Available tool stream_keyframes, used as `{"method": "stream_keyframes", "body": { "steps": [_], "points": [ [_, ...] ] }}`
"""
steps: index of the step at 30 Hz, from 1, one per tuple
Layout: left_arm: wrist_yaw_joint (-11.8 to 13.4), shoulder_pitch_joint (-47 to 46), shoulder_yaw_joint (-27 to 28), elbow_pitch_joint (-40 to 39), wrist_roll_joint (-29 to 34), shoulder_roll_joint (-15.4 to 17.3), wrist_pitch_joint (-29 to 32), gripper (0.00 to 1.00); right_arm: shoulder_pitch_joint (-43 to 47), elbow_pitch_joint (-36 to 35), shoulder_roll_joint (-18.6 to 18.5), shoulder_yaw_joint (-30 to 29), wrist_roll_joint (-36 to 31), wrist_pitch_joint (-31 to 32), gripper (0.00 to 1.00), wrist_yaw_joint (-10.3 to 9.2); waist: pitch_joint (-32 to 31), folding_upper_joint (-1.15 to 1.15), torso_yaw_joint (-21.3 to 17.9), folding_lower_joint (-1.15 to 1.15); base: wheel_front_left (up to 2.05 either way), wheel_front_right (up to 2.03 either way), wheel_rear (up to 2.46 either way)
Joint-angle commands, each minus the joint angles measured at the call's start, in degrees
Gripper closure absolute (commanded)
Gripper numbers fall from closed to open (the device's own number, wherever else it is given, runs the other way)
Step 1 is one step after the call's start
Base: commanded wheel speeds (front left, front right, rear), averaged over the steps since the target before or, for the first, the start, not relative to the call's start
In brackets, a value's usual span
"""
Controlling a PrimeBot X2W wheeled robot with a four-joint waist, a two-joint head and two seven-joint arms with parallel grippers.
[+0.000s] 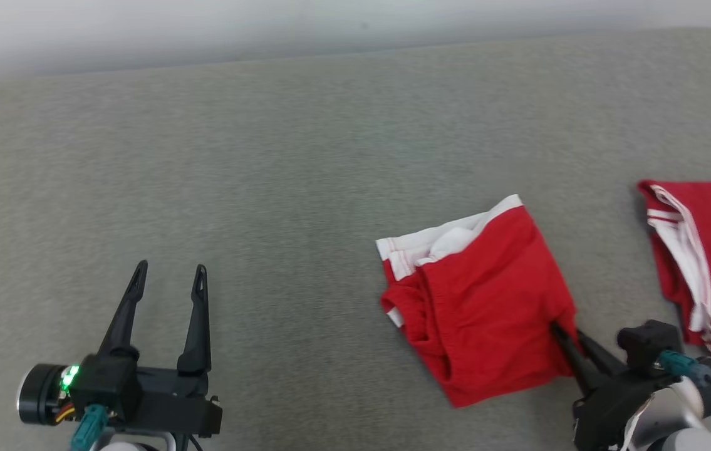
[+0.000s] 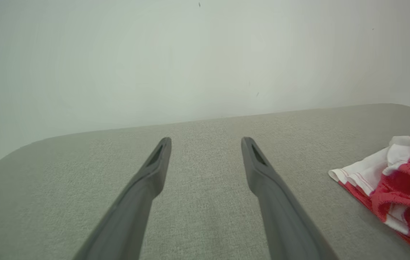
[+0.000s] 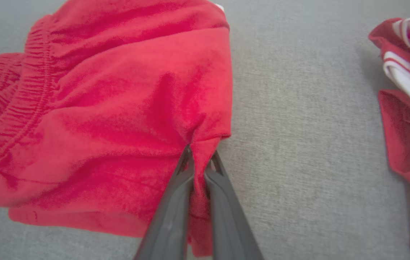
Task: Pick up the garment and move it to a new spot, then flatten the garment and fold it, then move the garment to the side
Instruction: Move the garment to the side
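Softness and lightness are expected of the folded red garment (image 1: 487, 294) right of centre on the grey counter (image 1: 267, 188); its near right corner is pinched by the closed right hand (image 3: 202, 153). With the left hand (image 1: 169, 272) open and empty, a waistband (image 3: 33, 94) hold is advised.

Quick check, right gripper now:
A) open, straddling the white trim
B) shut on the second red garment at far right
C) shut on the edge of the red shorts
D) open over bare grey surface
C: the right gripper has its fingers pinched together on a fold at the edge of the red shorts, while the second red garment lies apart from it.
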Motion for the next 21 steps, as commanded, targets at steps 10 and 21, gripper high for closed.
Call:
{"method": "stream_keyframes", "body": {
  "steps": [10,21],
  "points": [
    [-0.8,-4.4,-1.3,-2.4,1.8,1.9,3.1,0.0,-1.4,-1.9,-2.1,-5.6,-2.9,-2.1,1.0,-0.06,6.0,0.0,-14.5,0.0,0.0,0.0,0.0],
    [-1.1,-7.1,-2.2,-2.7,2.6,2.8,4.6,0.0,-11.5,-2.6,-4.6,-8.7,-3.8,-7.0,1.0,-0.06,9.1,0.0,-17.3,0.0,0.0,0.0,0.0]
  ]
}}
